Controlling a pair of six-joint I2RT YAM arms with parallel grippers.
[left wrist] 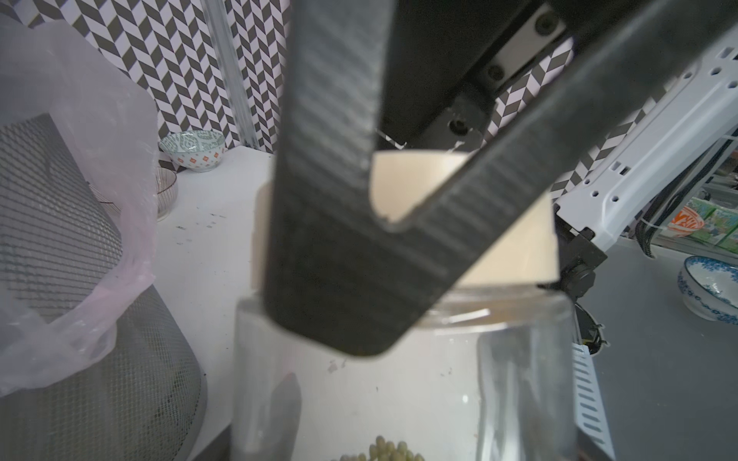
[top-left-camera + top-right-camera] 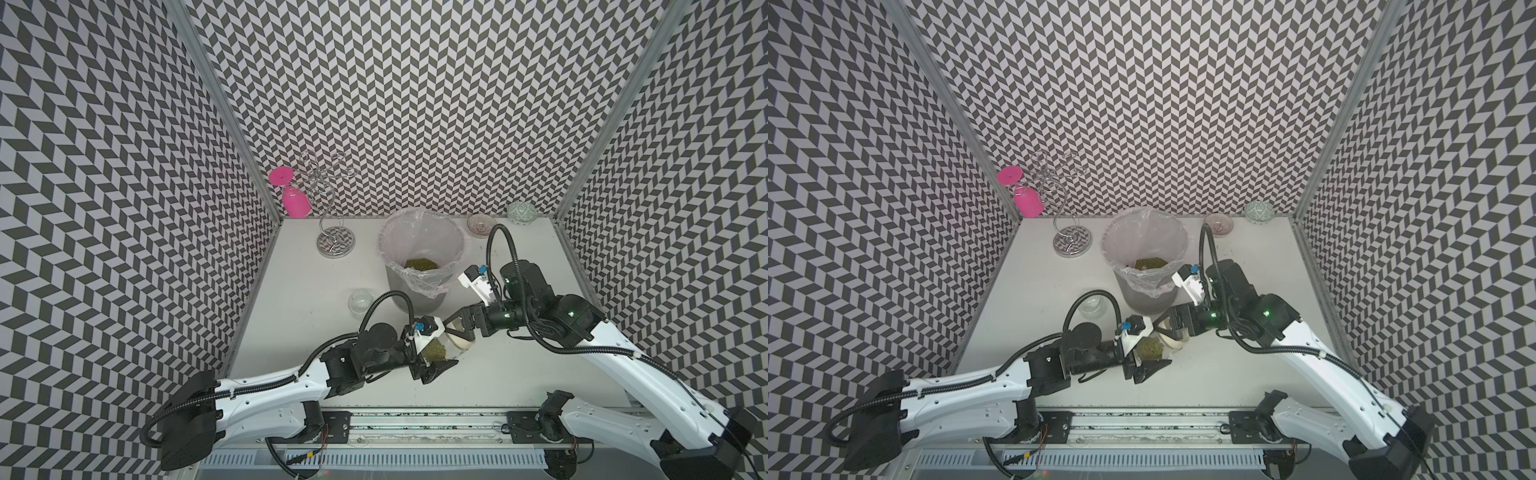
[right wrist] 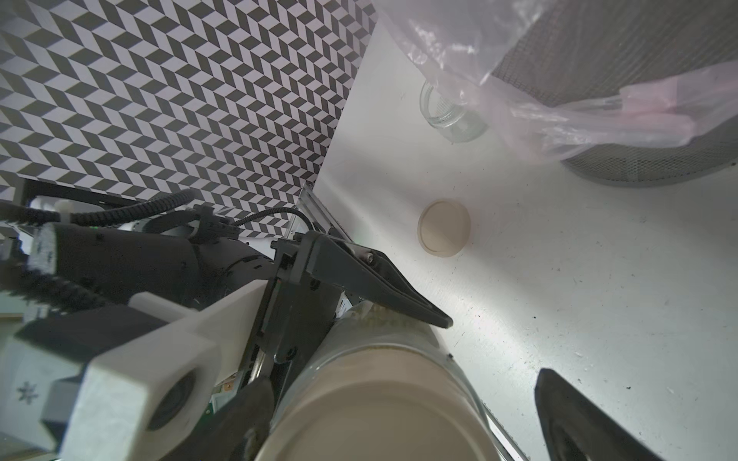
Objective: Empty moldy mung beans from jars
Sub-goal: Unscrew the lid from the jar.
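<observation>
A clear jar [image 2: 448, 345] part-filled with mung beans [image 2: 434, 352] hangs tilted on its side in the air above the table's front, with my left gripper [image 2: 444, 348] shut on its glass body. Its cream lid [image 2: 460, 340] is on and points toward my right gripper [image 2: 457, 332]. That gripper stands open with a finger on each side of the lid; in the right wrist view a gap shows between the lid [image 3: 379, 419] and one finger [image 3: 579, 423]. More beans [image 2: 420, 264] lie in the bag-lined mesh bin [image 2: 415, 299]. A second jar [image 2: 360, 302] stands empty and lidless, its loose lid [image 3: 444, 227] on the table nearby.
Two patterned bowls [image 2: 480, 224] [image 2: 521, 212] sit at the back right. At the back left a wire rack [image 2: 336, 241] holds a pink glass [image 2: 295, 203]. The bin [image 2: 1144, 291] stands just behind both grippers. Patterned walls close in three sides.
</observation>
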